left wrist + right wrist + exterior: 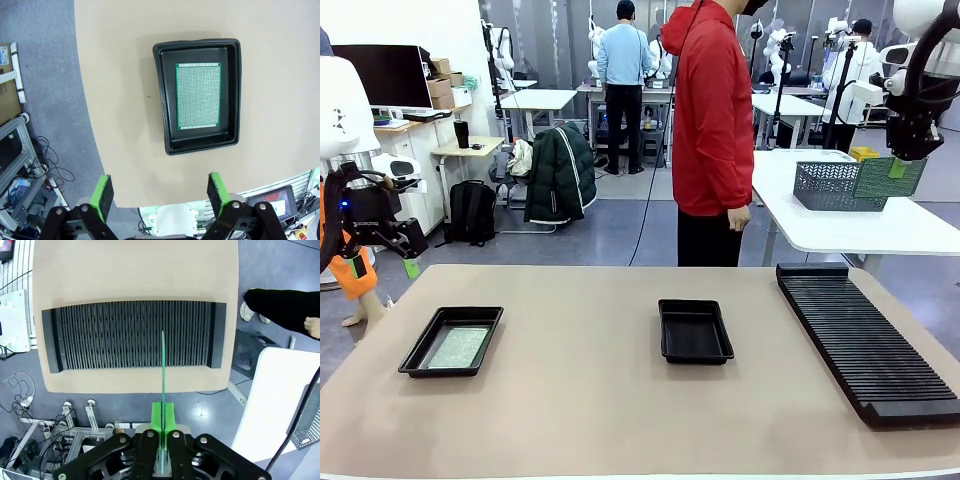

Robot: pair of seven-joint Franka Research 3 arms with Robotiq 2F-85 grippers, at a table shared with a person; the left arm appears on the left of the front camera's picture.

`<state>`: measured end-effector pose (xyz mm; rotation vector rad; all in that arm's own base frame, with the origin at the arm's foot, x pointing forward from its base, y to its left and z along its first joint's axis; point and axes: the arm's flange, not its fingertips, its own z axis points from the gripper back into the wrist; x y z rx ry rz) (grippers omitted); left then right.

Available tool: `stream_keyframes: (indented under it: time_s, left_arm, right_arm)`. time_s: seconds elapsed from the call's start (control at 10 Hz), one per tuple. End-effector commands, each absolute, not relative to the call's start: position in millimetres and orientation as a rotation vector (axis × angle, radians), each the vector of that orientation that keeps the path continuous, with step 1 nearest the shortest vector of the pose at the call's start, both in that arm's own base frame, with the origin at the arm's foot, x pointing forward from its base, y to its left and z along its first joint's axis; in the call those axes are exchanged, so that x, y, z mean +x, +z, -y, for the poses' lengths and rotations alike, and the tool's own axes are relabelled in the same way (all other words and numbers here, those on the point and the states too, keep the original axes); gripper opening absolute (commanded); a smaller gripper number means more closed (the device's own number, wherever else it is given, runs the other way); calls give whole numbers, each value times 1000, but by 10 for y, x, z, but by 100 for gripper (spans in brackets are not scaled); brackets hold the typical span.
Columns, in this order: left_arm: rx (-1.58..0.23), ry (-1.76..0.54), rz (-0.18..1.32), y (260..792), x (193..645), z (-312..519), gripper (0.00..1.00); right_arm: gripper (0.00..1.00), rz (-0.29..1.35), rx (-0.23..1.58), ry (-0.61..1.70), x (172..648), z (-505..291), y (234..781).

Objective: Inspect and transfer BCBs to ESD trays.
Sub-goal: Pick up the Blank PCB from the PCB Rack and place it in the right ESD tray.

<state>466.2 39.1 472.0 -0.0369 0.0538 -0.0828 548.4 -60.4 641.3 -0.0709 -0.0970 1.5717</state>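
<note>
Overhead, the right gripper was clamped on one edge of a BCB, which its wrist view showed edge-on as a thin green line rising up the frame across the slotted rack. In the front view that arm hung in the upper right corner, wrist pointing down, well above the table. The empty ESD tray lay at the frame's centre, down and left of the held board, its long axis running away from the camera; the right arm looked the nearer one. The left gripper hovered with fingers spread and empty, looking down on the filled ESD tray, where the other BCB lay flat.
</note>
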Motion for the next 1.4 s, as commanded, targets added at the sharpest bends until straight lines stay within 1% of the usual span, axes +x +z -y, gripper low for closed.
stream_keyframes:
  time_s: [0.0, 0.1, 0.2, 0.4, 0.7, 0.8, 1.1, 1.3]
  left_arm:
    - [-38, -88, -41, 4696, 4649, -397, 100]
    - [-38, -88, -41, 4696, 4649, -397, 100]
    - [-38, -88, -41, 4696, 4649, -397, 100]
    - [-38, -88, -41, 4696, 4649, -397, 100]
    - [-38, -88, -41, 4696, 4649, -397, 100]
    - [-38, -88, -41, 4696, 4649, -397, 100]
    - [-38, -88, -41, 4696, 4649, -397, 100]
    - [-38, -88, -41, 4696, 4649, -397, 100]
  right_arm:
    - [0, 98, -70, 1572, 5446, 599, 6401]
    - [0, 98, -70, 1572, 5446, 599, 6401]
    - [3, 97, -71, 1572, 5484, 604, 6414]
    - [3, 68, 21, 1372, 5510, 522, 6391]
    - [3, 48, 129, 1082, 5370, 351, 6322]
    - [3, 31, 171, 1022, 5306, 274, 6269]
    - [3, 36, 310, 746, 5113, 6, 6036]
    - [3, 9, 360, 590, 5012, -194, 5778]
